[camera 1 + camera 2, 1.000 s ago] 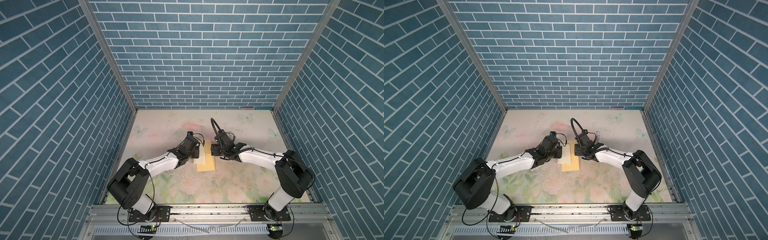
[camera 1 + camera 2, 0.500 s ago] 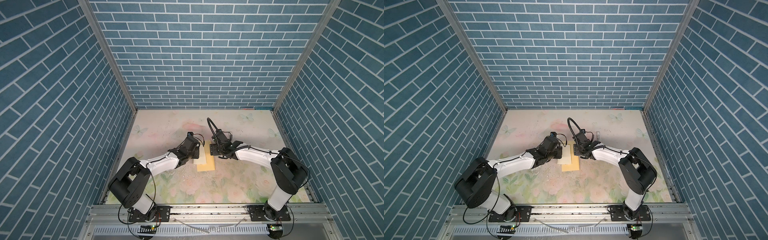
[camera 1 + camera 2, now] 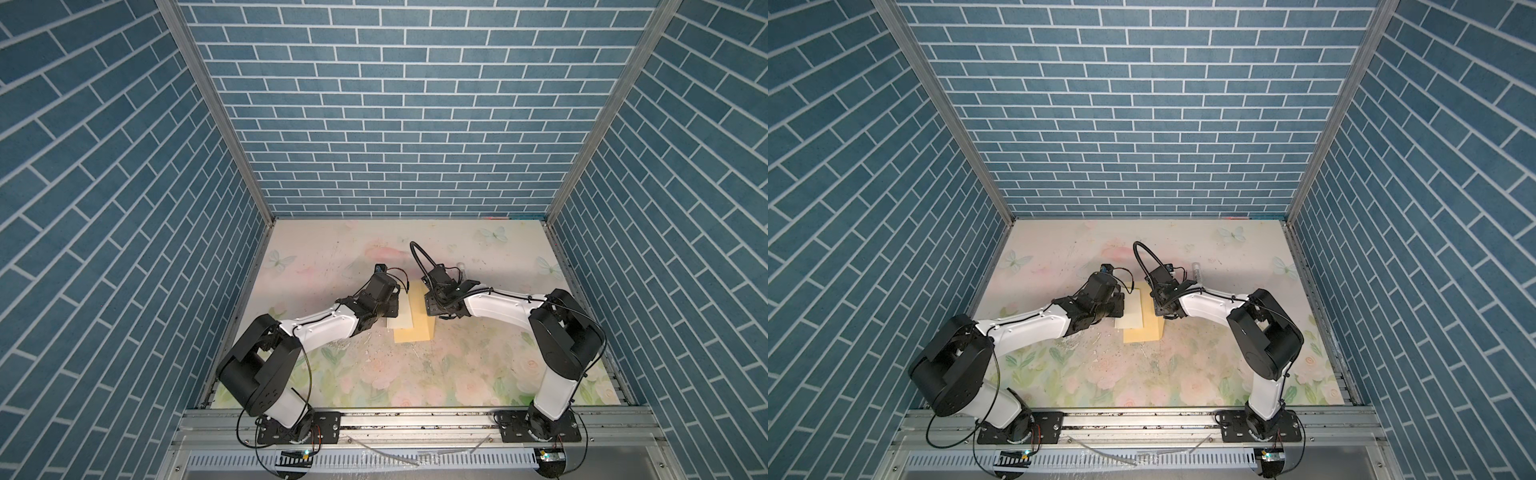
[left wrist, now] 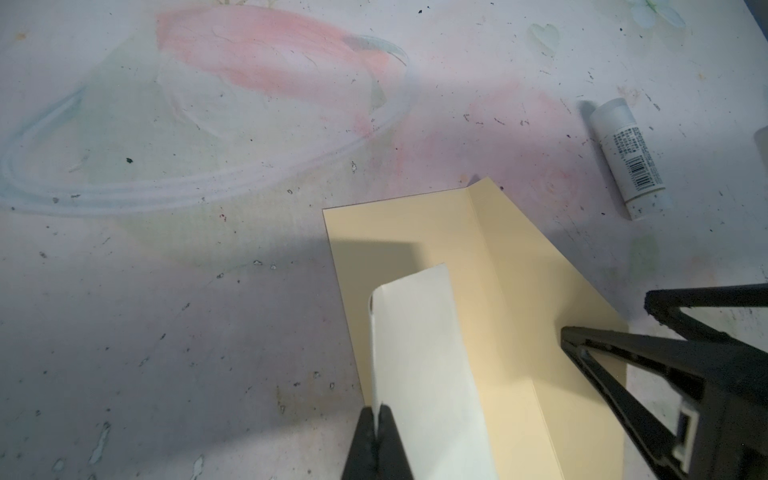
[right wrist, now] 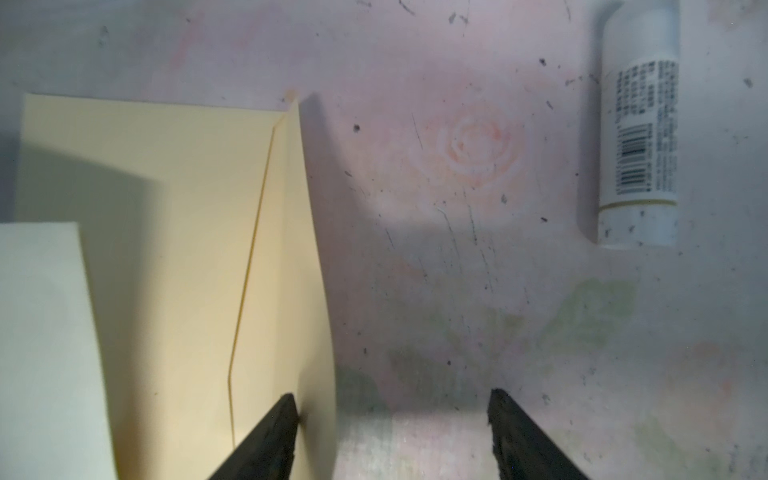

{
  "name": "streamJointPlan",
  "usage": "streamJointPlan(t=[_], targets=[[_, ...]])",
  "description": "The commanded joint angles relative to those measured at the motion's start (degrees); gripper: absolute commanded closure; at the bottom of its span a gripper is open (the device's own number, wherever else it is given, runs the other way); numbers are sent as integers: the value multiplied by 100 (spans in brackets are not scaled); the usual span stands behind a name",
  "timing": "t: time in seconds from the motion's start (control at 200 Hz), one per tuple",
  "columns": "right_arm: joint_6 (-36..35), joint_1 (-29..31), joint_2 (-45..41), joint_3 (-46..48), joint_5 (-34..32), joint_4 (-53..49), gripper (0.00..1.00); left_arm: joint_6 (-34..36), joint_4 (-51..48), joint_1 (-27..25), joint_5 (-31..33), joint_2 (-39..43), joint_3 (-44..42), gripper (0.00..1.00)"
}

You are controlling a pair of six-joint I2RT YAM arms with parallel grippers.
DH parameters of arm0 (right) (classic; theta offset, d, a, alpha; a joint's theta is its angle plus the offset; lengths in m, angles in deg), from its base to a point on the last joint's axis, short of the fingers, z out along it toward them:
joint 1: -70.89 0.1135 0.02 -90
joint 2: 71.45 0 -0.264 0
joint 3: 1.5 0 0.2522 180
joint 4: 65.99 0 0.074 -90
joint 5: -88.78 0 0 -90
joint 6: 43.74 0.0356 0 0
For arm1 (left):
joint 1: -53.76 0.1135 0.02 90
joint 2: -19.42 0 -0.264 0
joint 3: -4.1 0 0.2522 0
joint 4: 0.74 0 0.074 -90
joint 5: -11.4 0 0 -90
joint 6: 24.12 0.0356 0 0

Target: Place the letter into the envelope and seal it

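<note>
- In the middle of the mat [image 3: 374, 374], between the two arms, the envelope [image 3: 417, 332] lies flat, its long side running away from the robot's base.
- Its flap [image 5: 286, 249] is open and faces the right arm. The flap lifts off the mat in a slight curve and throws a shadow beside it.
- The letter [image 4: 419, 365] is folded into a narrow cream strip, and no border shows on the face in view.
- The letter rests on top of the envelope, on the side nearer the left arm. In both top views its outer edge sticks out past the envelope's edge there. It is on the envelope, not inside it.
- The left gripper [image 4: 376, 436] pinches the letter partway along its folded edge, its fingers pressed together with only the paper between them.
- The right gripper [image 5: 392, 397] stands wide and holds nothing.
- One finger [image 5: 274, 432] of the right gripper sits at the flap's free edge, though I cannot tell whether it touches the paper. The other finger is over bare mat.
- The glue stick [image 3: 1196, 272] lies on its side on the mat, past the right gripper on the flap's side and apart from the envelope.
</note>
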Motion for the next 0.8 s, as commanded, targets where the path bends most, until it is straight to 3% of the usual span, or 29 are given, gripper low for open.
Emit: streamJointPlan(t=[0.0,0.595,0.795], targets=[[264,-40,130,-274,-110,-330,28,67,-111,-42,98,-105,-38,100],[470,-76,469,-368,67,-685,28,59,-168,-42,54,-148,30,100],[450,-84,211,-369,282,-475,27,38,-276,-42,-43,39,169,100]])
